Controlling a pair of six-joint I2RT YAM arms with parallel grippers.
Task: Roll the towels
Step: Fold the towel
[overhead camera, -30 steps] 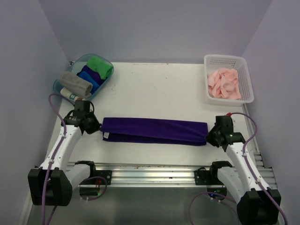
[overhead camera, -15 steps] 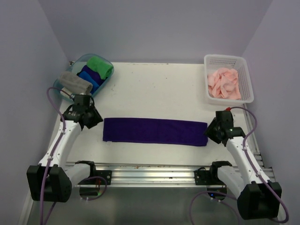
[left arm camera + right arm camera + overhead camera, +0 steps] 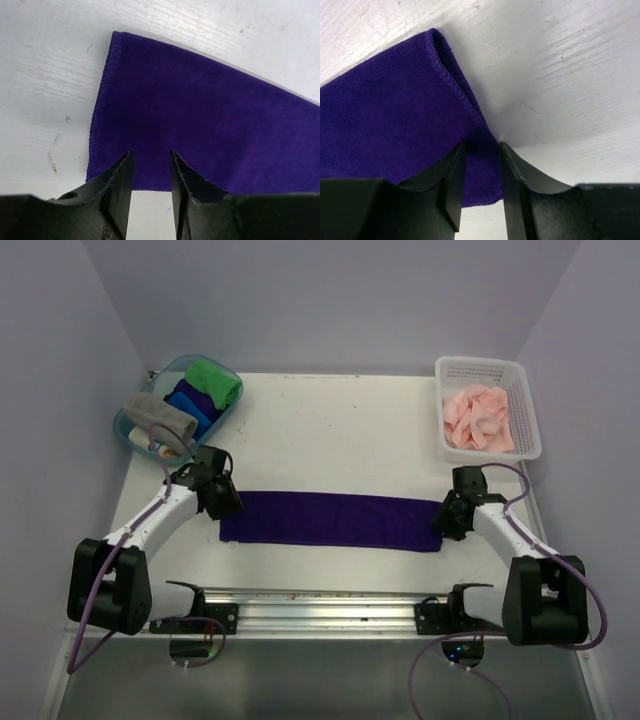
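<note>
A dark purple towel lies flat across the table's middle as a long folded strip. My left gripper hovers over its left end, jaws open. In the left wrist view the towel fills the gap between the gripper's fingertips, lying flat beneath them. My right gripper is at the right end, also open. In the right wrist view the gripper straddles the towel's folded corner without pinching it. A rolled grey towel lies in the tub, and pale pink towels fill the basket.
A blue tub at the back left holds rolled towels, grey, blue and green. A white mesh basket stands at the back right. The metal rail with the arm bases runs along the near edge. Walls close in on both sides.
Both grippers, shut on the towel's ends a second ago, have opened and let go. The towel now lies flat, and both grippers have moved inward over its ends.
</note>
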